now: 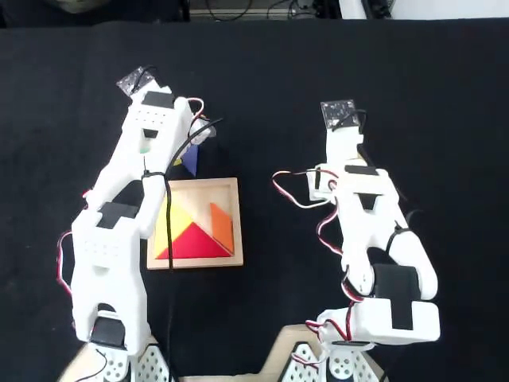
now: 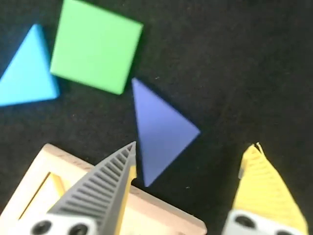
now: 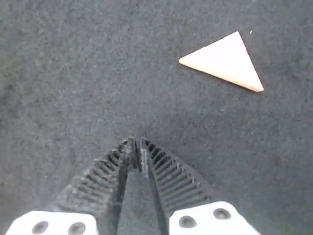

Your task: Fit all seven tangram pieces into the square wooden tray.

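Note:
The square wooden tray (image 1: 199, 263) lies on the black cloth between the two arms and holds a red triangle (image 1: 193, 243), a yellow piece (image 1: 176, 219) and an orange piece (image 1: 222, 227). My left gripper (image 2: 193, 145) is open just beyond the tray's far edge. A dark blue triangle (image 2: 159, 129) lies flat on the cloth between its grey finger (image 2: 105, 181) and its yellow finger (image 2: 264, 186). Past it rest a green square (image 2: 95, 46) and a light blue triangle (image 2: 27, 71). My right gripper (image 3: 136, 144) is shut and holds nothing above bare cloth. A pale triangle (image 3: 225, 61) lies a short way ahead of it.
The left arm (image 1: 119, 215) stretches along the tray's left side and covers part of it. The right arm (image 1: 370, 231) stands well to the right of the tray. Cables (image 1: 298, 187) loop off both arms. Open black cloth surrounds the pieces.

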Robot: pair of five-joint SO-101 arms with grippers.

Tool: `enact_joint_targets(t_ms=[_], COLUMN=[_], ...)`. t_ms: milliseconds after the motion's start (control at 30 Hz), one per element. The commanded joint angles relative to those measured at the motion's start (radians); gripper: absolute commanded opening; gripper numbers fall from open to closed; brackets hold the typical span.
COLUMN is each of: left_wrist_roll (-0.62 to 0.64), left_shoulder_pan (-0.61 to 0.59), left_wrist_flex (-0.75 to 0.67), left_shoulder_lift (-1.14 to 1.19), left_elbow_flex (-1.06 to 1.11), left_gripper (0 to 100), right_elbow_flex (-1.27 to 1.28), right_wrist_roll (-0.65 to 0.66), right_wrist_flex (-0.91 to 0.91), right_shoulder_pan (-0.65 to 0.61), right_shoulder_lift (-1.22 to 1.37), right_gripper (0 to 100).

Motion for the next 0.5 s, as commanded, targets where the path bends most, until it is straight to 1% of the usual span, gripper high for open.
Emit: enact_joint_targets(t_ms=[0, 67, 267, 367, 467], left_wrist_roll=[0.060, 0.078, 0.080, 0.080, 0.077], left_shoulder_pan=[-0.013, -0.008, -0.016, -0.031, -0.039], left_wrist_flex=[0.005, -0.002, -0.005, -0.011, -0.014], left_shoulder_lift=[-0.014, -0.014, -0.008, 0.048, 0.124], left_elbow_flex=[-0.007, -0.004, -0.005, -0.022, -0.084], left_gripper=[33, 33, 33, 32, 32], right_elbow_flex=[-0.047, -0.047, -0.047, -0.045, -0.045], right_wrist_roll=[-0.002, -0.002, -0.002, -0.002, -0.002], right_wrist_flex=[0.002, 0.003, 0.003, 0.003, 0.003], right_shoulder_pan=[-0.015, -0.015, -0.015, -0.015, -0.015], right_shoulder_lift=[-0.002, -0.002, -0.002, -0.002, -0.002], right_gripper=[1.1, 1.1, 1.1, 1.1, 1.1])
